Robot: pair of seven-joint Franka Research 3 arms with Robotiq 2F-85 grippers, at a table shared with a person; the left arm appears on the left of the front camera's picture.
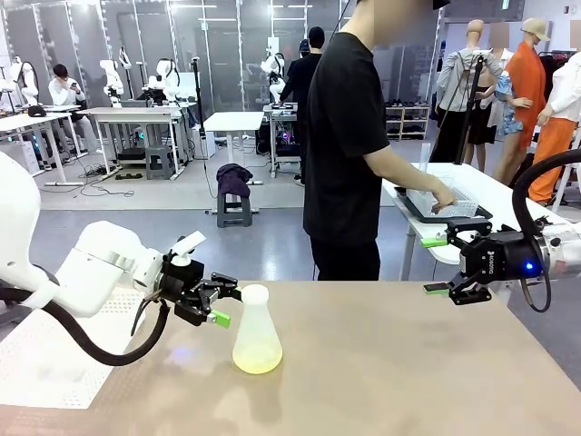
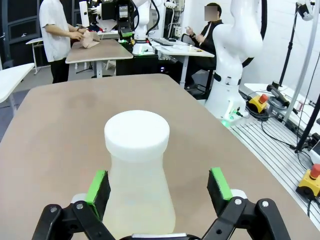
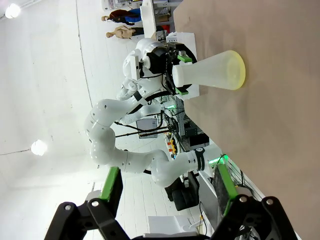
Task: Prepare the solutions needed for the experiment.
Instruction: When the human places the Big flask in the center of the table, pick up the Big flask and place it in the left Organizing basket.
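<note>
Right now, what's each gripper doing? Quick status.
Left gripper: open, fingers either side of the frosted conical flask, no contact visible.
Right gripper: open, empty, hanging off the table's right end.

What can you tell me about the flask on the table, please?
The flask is conical, frosted and translucent, like plastic, with a wide flat base and a short neck closed by a white top. It stands upright on the brown table, left of the middle. A shallow layer of pale yellow liquid sits at its bottom. The left gripper is open, its green pads either side of the neck; whether they touch it is unclear.
</note>
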